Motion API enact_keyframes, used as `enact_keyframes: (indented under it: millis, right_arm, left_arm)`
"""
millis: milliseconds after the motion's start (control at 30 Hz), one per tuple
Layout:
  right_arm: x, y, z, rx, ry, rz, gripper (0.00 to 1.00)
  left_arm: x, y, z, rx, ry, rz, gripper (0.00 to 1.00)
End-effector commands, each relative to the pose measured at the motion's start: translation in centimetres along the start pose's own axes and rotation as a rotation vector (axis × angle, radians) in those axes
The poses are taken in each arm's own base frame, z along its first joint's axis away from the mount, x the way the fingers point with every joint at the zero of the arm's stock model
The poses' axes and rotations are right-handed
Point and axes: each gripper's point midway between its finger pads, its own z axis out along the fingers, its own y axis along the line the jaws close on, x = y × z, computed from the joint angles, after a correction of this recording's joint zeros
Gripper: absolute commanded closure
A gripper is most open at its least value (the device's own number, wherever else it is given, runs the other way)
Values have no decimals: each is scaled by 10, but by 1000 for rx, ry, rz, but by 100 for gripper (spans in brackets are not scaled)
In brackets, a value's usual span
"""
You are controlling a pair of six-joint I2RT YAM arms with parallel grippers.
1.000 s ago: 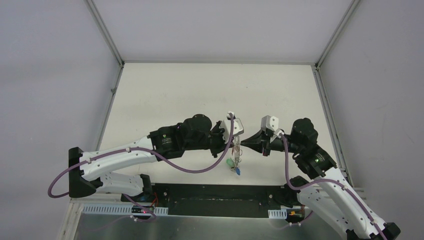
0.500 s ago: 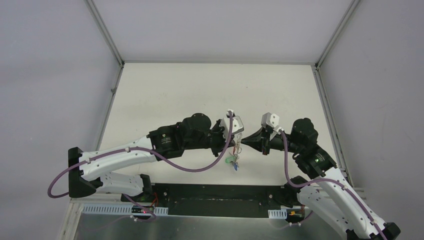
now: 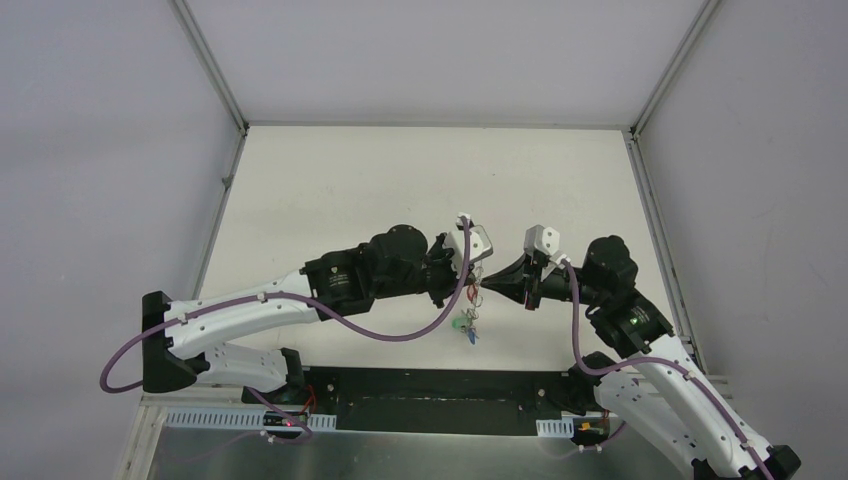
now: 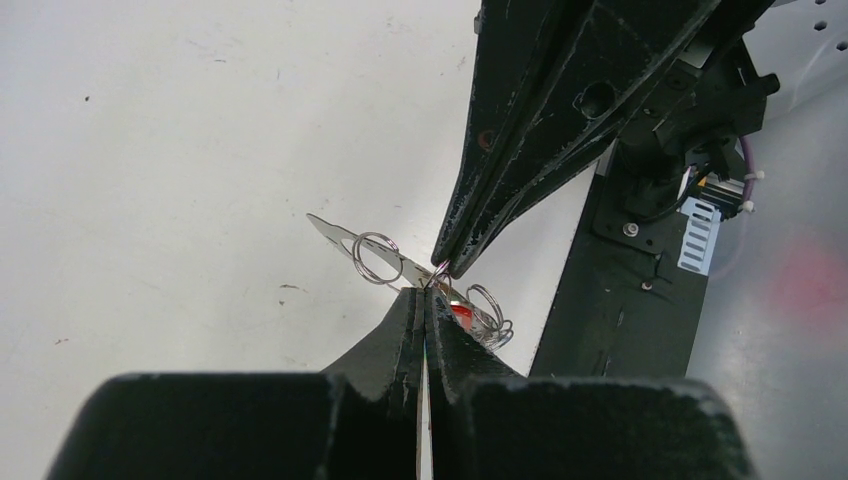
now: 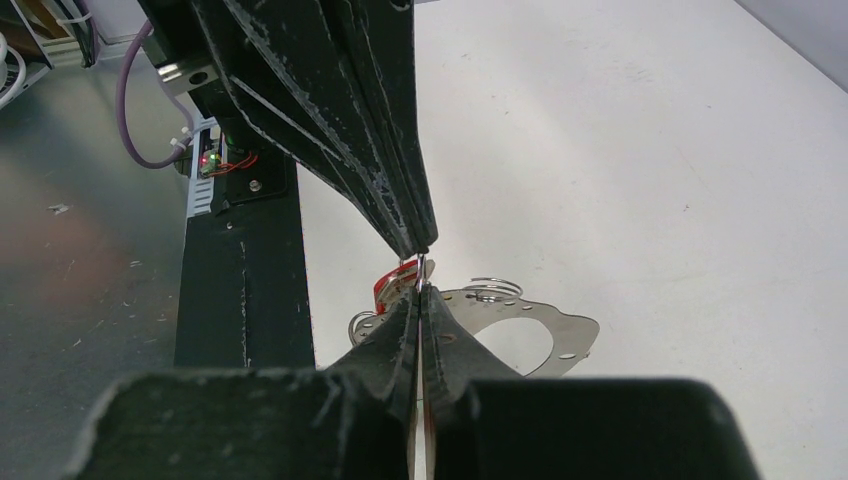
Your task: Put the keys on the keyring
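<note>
My left gripper (image 3: 473,288) and right gripper (image 3: 489,289) meet tip to tip above the table's near middle, both shut. Between the tips runs a thin wire of the keyring (image 5: 423,268), also visible in the left wrist view (image 4: 437,273); most of the hoop is hidden. Below the tips hang the keys: a green-headed key (image 3: 461,322), a blue-headed key (image 3: 473,336) and a red-headed key (image 4: 460,312), which the right wrist view also shows (image 5: 395,283). Small split rings (image 4: 375,256) sit among them.
A flat silvery plate (image 5: 572,333) with a big hole and small holes hangs in the bunch. A black base strip (image 3: 440,385) runs along the near edge. Metal frame rails (image 3: 652,210) border the white table (image 3: 400,180).
The left arm has shifted a little forward and its wrist has turned. The hanging keys have risen slightly and moved left. Both grippers stay shut at the same meeting point.
</note>
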Motion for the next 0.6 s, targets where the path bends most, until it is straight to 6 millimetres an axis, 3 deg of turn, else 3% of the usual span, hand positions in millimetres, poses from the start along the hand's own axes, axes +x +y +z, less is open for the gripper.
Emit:
enact_keyframes:
  millis: [0,567]
  right_arm:
    - [-31,6,-2,-29,-87,-71,100]
    - [-37,8,-3,-35,-115,-82,100]
  left_arm:
    - [-22,7,-2,-53,-71,17,100]
    - [1,21,-9,-137,-26,-5,100]
